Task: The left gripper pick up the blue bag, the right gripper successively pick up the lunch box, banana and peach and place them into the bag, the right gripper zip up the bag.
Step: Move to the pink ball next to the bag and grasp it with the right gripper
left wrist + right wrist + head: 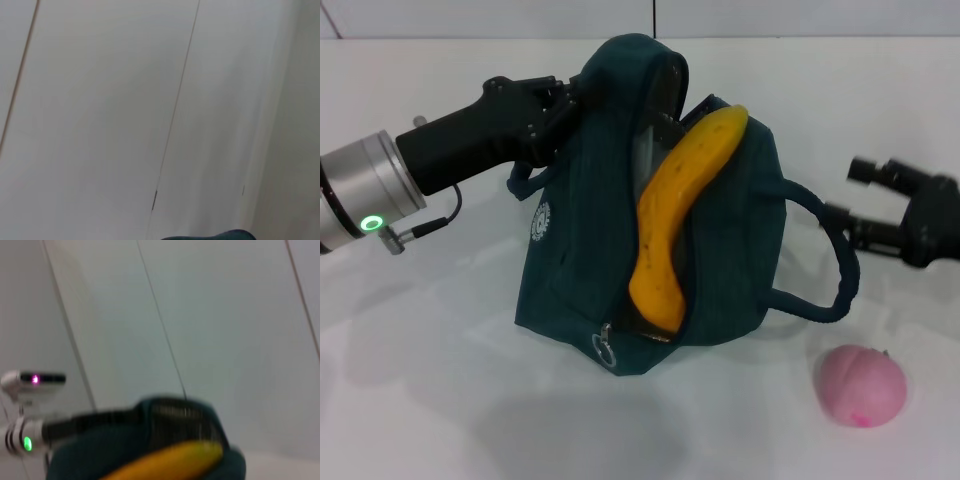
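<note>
The blue bag (570,260) stands lifted on the white table, its top edge pinched by my left gripper (565,100), which is shut on the fabric. A yellow banana (675,210) stands upright in the open zip slit, its upper end poking out. Behind it a grey and black edge of the lunch box (648,150) shows inside. The pink peach (861,385) lies on the table in front of the bag's right side. My right gripper (855,198) hovers open and empty to the right, beside the bag's handle loop (840,270). The right wrist view shows the bag (165,430) and banana (170,462).
The zip pull ring (605,350) hangs at the slit's lower end. A sliver of the bag (220,236) shows in the left wrist view under white wall panels. White table surface lies in front and on the left.
</note>
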{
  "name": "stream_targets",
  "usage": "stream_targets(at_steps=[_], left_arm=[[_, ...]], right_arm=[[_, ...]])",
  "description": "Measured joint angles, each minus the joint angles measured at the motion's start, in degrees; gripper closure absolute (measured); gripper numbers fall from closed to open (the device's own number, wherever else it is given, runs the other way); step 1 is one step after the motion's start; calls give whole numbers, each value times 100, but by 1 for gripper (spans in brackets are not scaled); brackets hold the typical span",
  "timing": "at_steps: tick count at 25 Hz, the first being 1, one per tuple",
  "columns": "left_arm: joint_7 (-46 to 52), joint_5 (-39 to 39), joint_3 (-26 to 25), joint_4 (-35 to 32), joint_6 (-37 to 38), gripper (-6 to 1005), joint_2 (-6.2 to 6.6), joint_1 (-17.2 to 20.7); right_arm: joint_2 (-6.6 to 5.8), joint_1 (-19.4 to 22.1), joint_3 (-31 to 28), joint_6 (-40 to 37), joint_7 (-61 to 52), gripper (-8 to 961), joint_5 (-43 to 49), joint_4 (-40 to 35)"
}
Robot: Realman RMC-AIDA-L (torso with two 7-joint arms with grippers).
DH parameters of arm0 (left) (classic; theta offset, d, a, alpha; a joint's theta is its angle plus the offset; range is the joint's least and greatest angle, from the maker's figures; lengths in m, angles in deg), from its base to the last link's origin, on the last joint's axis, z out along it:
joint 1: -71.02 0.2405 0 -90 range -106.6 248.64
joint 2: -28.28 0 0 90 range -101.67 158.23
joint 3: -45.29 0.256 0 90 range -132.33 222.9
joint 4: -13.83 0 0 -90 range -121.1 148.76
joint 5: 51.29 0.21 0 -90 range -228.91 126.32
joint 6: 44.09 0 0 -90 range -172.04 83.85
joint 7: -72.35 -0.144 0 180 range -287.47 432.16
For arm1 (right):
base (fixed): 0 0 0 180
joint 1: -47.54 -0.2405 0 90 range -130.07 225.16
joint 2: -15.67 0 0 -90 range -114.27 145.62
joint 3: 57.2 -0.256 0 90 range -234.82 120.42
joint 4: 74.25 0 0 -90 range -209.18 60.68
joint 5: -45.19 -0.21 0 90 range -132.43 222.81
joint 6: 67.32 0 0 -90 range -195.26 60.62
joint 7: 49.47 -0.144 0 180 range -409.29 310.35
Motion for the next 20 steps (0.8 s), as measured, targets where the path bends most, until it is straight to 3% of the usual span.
stream_targets(at_steps=[10,20], left_arm=[[29,8,0,-1,0,966,-5,-29],[12,9,0,0,1,965,5,9]], right_arm=[[241,-255,27,398,-27,103,728,302],[377,-216,-283,337,241,294,720,432]])
